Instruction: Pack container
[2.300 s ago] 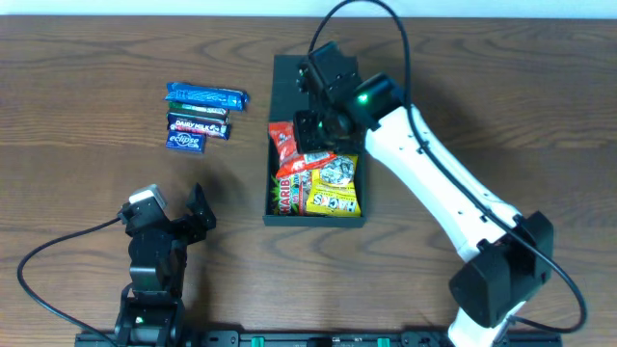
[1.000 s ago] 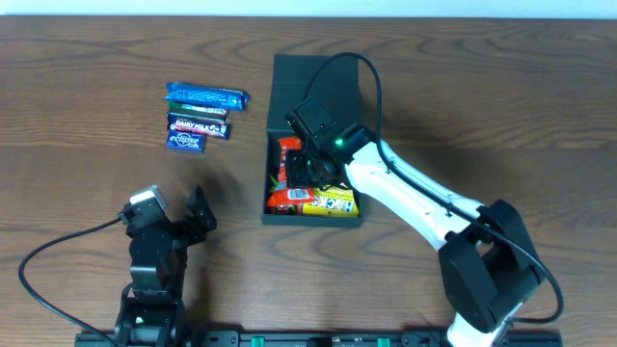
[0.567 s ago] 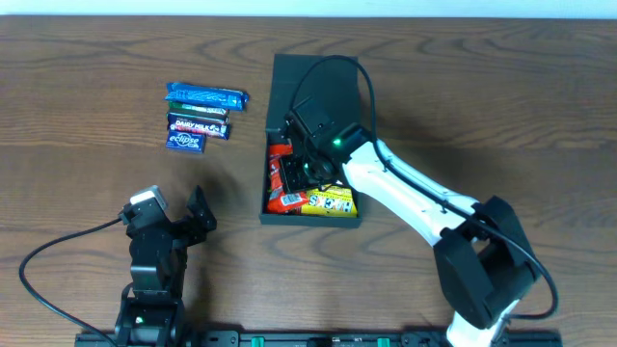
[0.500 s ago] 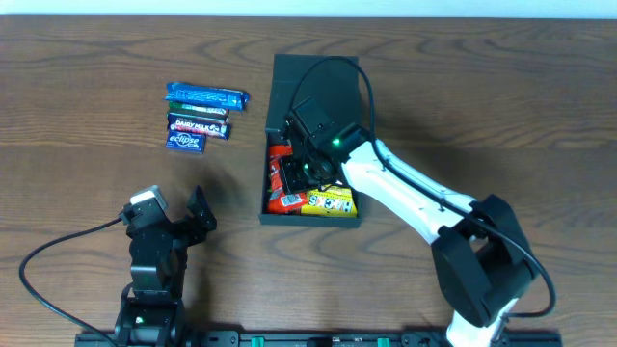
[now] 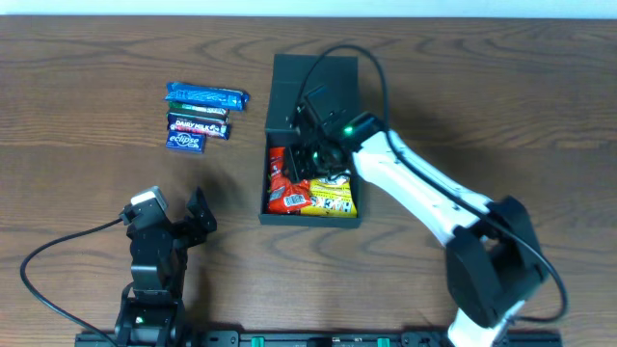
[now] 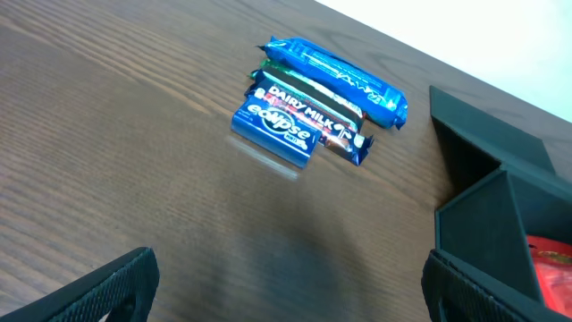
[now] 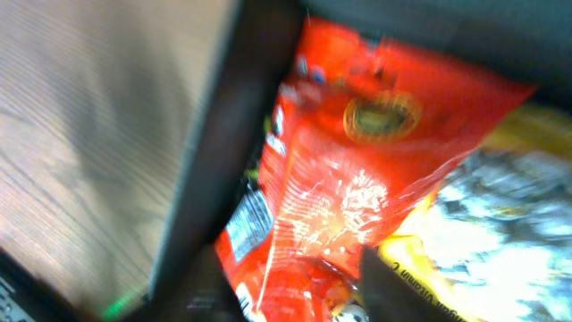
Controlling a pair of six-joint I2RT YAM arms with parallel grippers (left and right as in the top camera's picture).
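The container point(image 5: 313, 221), a dark teal-black matte rectangular box, is set near the middle of the table point(image 5: 482, 96), its long side running away from the robot. It is left open, the attached flap lid point(image 5: 289, 92) folded back at the far end. A red packet point(image 5: 281, 183) and a yellow packet point(image 5: 335, 200) are seen inside.

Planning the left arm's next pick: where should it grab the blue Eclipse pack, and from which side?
Probably from above, fingers on the two short ends of the Eclipse pack. It lies flat, and its far long edge sits against the Dairy Milk bar, leaving no gap for a finger there.
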